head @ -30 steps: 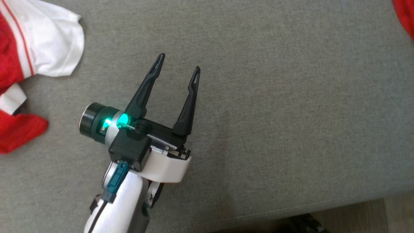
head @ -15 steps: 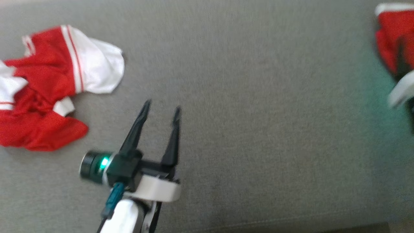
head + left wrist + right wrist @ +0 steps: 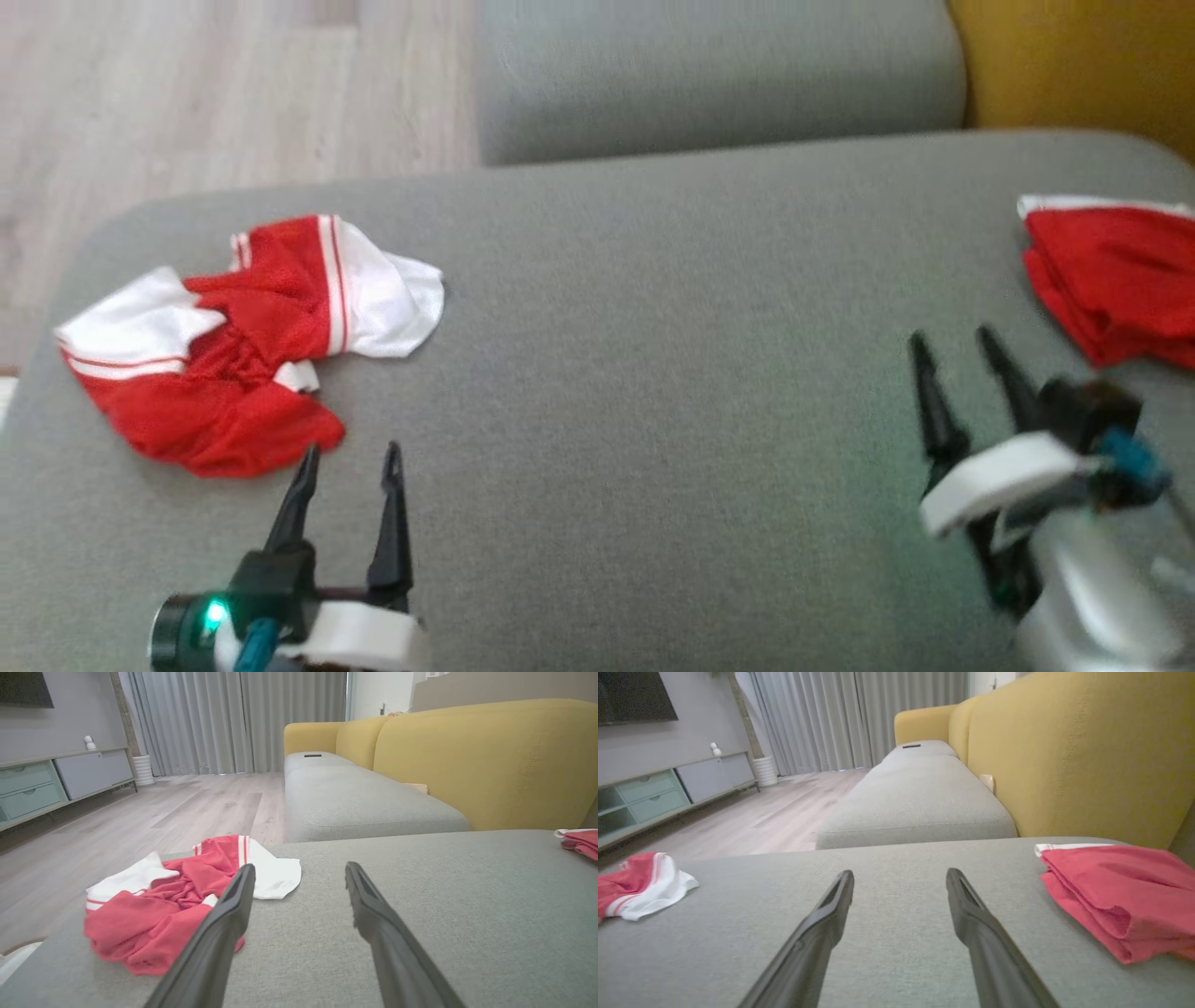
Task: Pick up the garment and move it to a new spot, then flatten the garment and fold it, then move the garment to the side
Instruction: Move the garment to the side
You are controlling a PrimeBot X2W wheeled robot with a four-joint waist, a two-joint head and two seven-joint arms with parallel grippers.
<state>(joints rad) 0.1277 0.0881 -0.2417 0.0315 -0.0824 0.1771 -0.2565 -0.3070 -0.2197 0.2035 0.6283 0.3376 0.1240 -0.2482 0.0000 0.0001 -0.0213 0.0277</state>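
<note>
Head view looks down on cushion (image 3: 653,420). Wrist views sit low, facing 12 o'clock. All share crumpled garment (image 3: 252,317).

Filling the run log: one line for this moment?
left claw: open, empty | right claw: open, empty | crumpled garment: cushion, left side | folded garment: cushion, right side

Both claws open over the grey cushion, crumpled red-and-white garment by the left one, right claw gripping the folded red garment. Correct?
Not quite. The right claw grips nothing: it stands open and empty, and the folded red garment lies apart from it on the grey cushion, as the right wrist view shows. The rest holds.
</note>
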